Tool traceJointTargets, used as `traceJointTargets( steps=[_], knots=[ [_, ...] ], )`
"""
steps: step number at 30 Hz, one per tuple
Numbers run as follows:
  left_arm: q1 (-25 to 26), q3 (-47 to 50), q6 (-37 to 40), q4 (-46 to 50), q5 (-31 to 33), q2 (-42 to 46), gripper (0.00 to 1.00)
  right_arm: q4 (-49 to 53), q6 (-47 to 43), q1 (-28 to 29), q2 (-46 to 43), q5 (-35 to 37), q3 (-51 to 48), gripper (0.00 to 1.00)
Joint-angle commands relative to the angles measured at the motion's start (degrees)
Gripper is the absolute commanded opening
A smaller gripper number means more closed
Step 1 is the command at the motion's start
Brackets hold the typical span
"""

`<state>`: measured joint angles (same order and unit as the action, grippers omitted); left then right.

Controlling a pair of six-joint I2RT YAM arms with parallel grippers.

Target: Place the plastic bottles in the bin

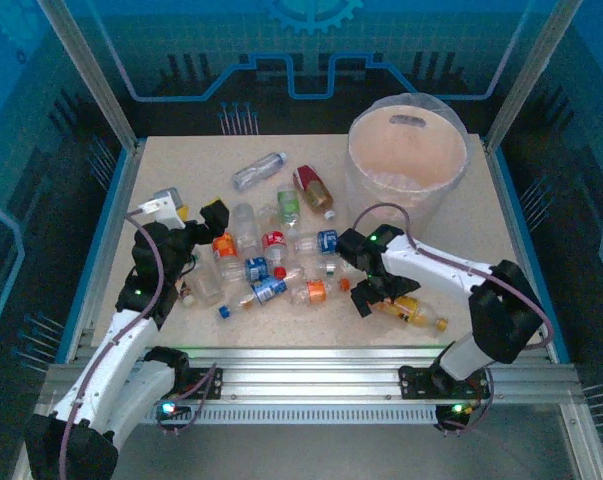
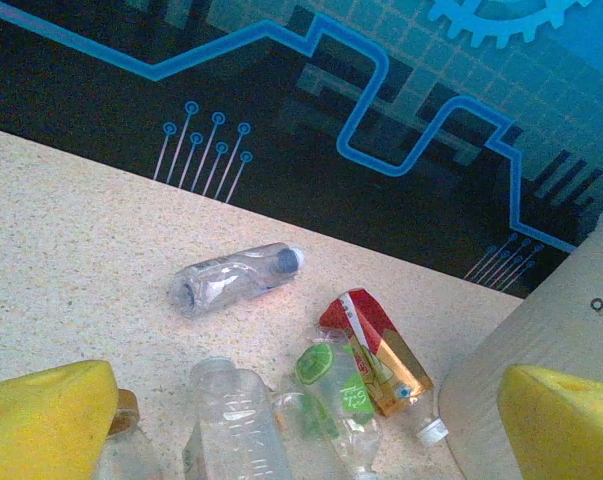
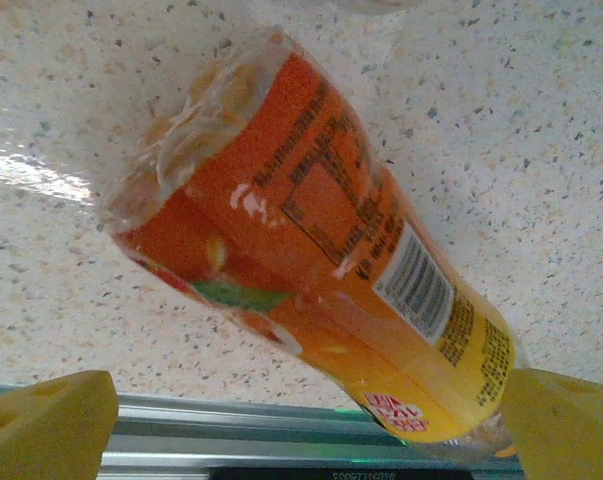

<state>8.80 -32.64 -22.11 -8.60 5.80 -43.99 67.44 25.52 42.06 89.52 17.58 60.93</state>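
The orange bottle (image 3: 311,250) lay on its side on the table (image 3: 541,120), close to the near rail (image 3: 231,425) and well apart from the bin (image 1: 353,160) at the far right. The right claw (image 3: 306,440) hung over it, opened wide, with one yellow pad (image 3: 41,425) on each side (not squeezing). The bottle looked light, with thin, smooth walls that could squash or slip. I think the best hold was across its fat middle, on the label (image 3: 331,200). The left claw (image 2: 311,430) was wide open too, holding nothing, above the other bottles (image 1: 271,265).
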Motion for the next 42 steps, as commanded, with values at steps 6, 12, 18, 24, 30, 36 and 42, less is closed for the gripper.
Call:
traceJointTargets(
  steps=[6,12,18,24,30,36,42],
  knots=[
    [0.3,-0.8,1.4,1.3,2.6,2.1,0.99,1.6,-0.5,4.0,8.1,4.8,4.7,1.00],
    [0.4,-0.4,1.4,1.6,3.1,2.7,0.99,0.2,-2.6,4.3,11.1,5.7,5.4,1.00],
    [0.3,-0.4,1.2,1.6,3.3,2.8,0.99,-0.6,-4.2,4.3,12.3,4.5,5.9,1.00],
    [0.3,-0.5,0.8,1.2,3.1,2.8,0.99,-0.5,-3.8,4.2,14.4,5.5,6.4,0.99],
    [0.4,-0.8,0.8,1.3,3.0,2.8,0.99,-1.3,-4.1,3.8,15.0,5.4,6.4,0.93],
    [0.3,-0.9,0.8,0.8,2.9,2.7,0.99,-1.0,-3.9,3.6,14.4,7.1,6.7,0.78],
    [0.4,-1.1,1.0,0.9,3.1,2.8,0.99,0.1,-3.5,3.6,13.8,10.0,7.6,0.62]
  ],
)
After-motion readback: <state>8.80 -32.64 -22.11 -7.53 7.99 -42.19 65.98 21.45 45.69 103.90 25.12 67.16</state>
